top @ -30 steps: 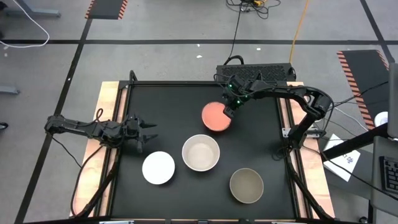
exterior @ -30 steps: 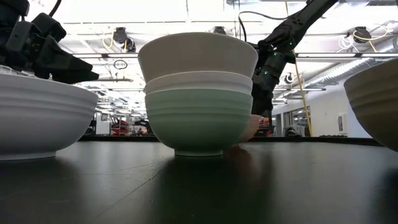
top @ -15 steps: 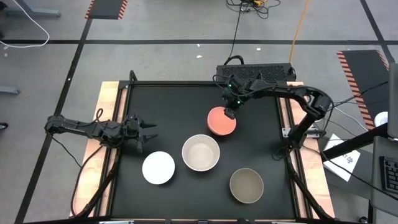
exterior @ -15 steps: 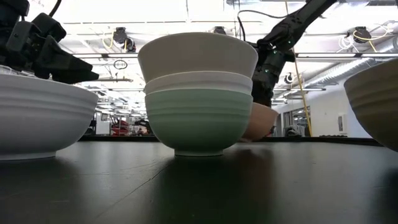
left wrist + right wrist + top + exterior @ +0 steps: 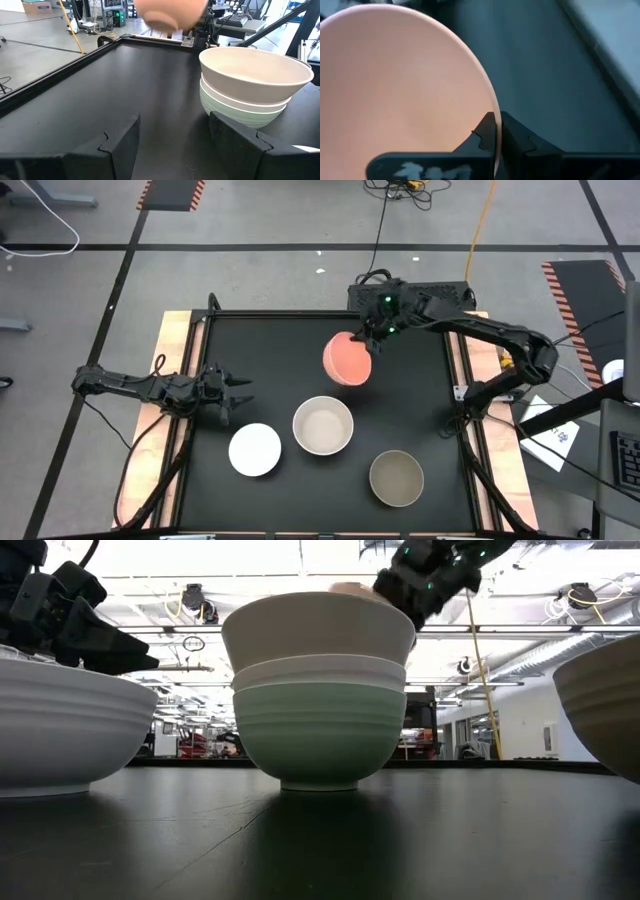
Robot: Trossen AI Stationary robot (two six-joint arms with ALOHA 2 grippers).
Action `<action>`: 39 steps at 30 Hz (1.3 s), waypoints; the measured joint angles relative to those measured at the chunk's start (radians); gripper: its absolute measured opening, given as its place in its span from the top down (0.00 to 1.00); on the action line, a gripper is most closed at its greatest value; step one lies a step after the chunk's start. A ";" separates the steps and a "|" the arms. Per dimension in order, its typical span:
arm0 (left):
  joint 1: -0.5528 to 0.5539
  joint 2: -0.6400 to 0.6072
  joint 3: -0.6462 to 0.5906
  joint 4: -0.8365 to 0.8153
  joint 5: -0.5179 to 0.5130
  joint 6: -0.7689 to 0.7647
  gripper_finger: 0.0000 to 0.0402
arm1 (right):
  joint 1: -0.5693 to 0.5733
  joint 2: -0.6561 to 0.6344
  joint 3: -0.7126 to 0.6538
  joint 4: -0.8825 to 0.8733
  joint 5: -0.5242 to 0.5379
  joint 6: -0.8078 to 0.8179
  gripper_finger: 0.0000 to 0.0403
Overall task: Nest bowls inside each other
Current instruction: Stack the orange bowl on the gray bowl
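The right gripper [image 5: 366, 340] is clenched on the rim of the coral-pink bowl [image 5: 346, 360] and holds it in the air, over the far middle of the counter [image 5: 270, 350]. The stack of three bowls [image 5: 323, 425], beige-grey on white on mint-green, stands nearer and a little to the left of the held bowl. In my judgement the bowl must travel toward the near side and then come down into the stack. The left gripper [image 5: 238, 392] waits at the left side with its fingers apart, holding nothing.
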 joint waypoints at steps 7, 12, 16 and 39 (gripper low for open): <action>0.000 0.000 0.000 0.000 0.001 -0.003 0.41 | 0.009 -0.155 -0.060 0.015 -0.082 0.001 1.00; 0.000 0.000 0.000 0.000 0.001 -0.003 0.41 | 0.025 -0.280 -0.169 0.031 -0.082 -0.003 1.00; 0.000 0.000 0.000 0.000 0.000 -0.004 0.41 | 0.038 -0.380 -0.286 0.118 -0.074 0.028 1.00; 0.000 0.000 0.000 0.000 -0.018 -0.028 0.41 | 0.161 -0.620 -0.497 0.172 -0.060 0.098 1.00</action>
